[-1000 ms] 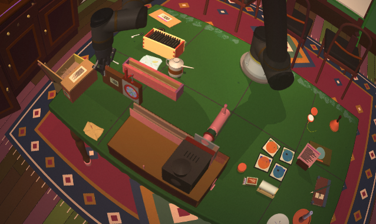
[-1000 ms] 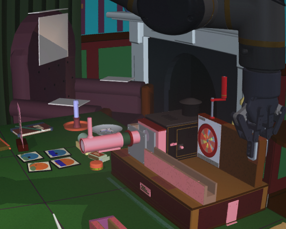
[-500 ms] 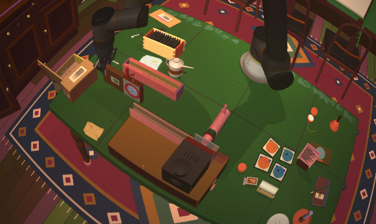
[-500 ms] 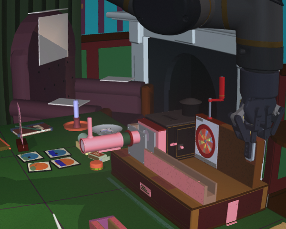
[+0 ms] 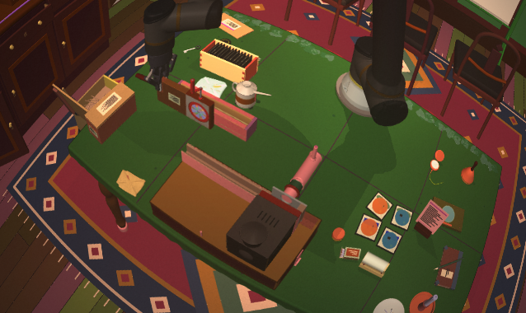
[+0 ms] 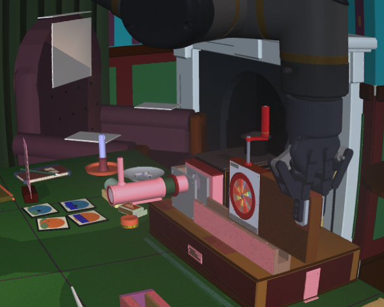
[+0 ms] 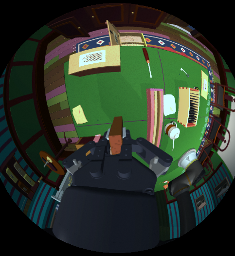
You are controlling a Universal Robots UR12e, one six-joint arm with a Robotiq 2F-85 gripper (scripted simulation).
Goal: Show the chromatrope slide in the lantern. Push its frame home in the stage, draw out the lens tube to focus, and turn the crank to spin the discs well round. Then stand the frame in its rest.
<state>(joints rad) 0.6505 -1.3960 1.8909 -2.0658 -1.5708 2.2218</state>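
Observation:
My gripper (image 5: 156,80) (image 6: 304,211) (image 7: 115,143) is closed on the outer end of the brown chromatrope slide frame (image 5: 185,103) (image 6: 275,211) (image 7: 116,136), carrying it in the air above the green table, beside the pink rest trough (image 5: 227,113) (image 7: 154,116). The frame's coloured disc (image 5: 198,111) (image 6: 242,196) faces outward, and its red crank (image 5: 192,87) (image 6: 264,122) stands up from the top edge. The black lantern (image 5: 260,232) sits on its wooden base. Its pink lens tube (image 5: 305,171) (image 6: 142,190) points across the table.
Behind the rest lie a white cloth (image 5: 211,86), a slotted slide box (image 5: 229,59) and a small white pot (image 5: 245,94). An open cardboard box (image 5: 104,107) stands at the table's left edge. The arm's base (image 5: 355,92) rises at the far side.

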